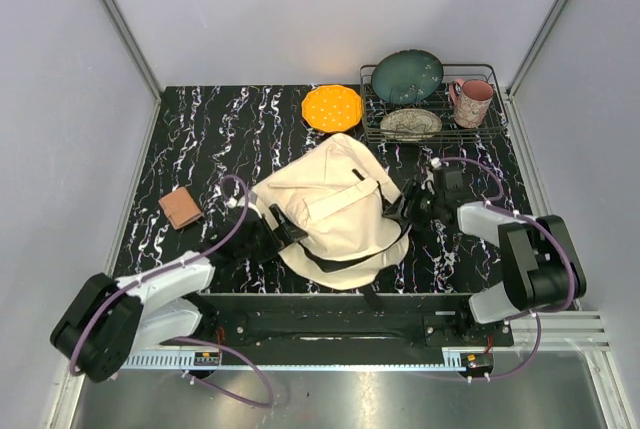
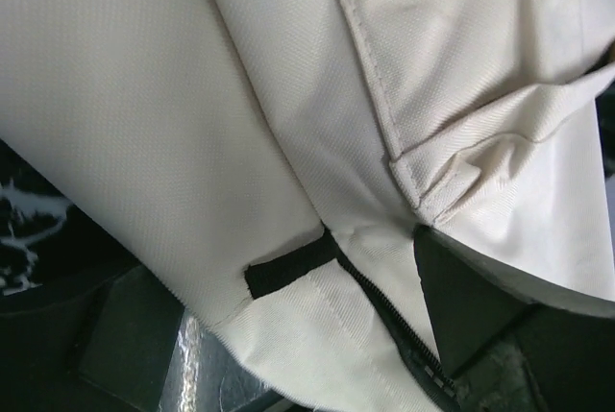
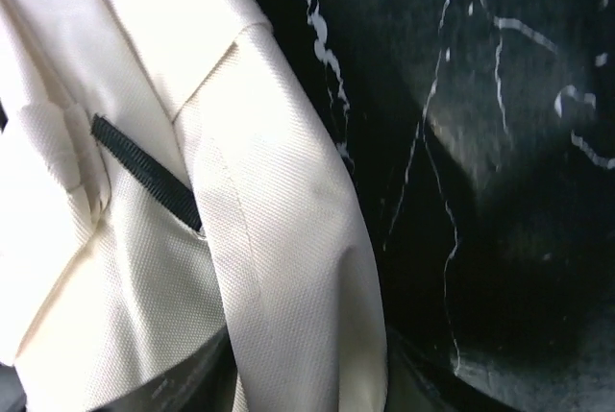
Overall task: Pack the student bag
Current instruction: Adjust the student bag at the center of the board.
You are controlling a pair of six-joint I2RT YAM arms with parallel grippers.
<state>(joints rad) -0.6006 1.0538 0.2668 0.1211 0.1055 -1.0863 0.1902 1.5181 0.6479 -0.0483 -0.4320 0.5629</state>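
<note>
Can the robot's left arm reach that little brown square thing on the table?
Probably yes. The small brown square object lies alone on the black marbled table, near the left gripper at the cream fabric backpack; nothing stands between them.

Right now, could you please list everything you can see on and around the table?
student bag: one, cream, middle of the table
small book: one, brown, left of the bag
spotted plate: one, orange, behind the bag
dish rack: one, dark wire, back right
dark plate: one, teal, back of the rack
patterned dish: one, pale, front of the rack
mug: one, pink, right end of the rack
table: one, black with white veins
left arm: one, grey-black, jaws at the bag's left side
right arm: one, grey-black, jaws at the bag's right side
</note>
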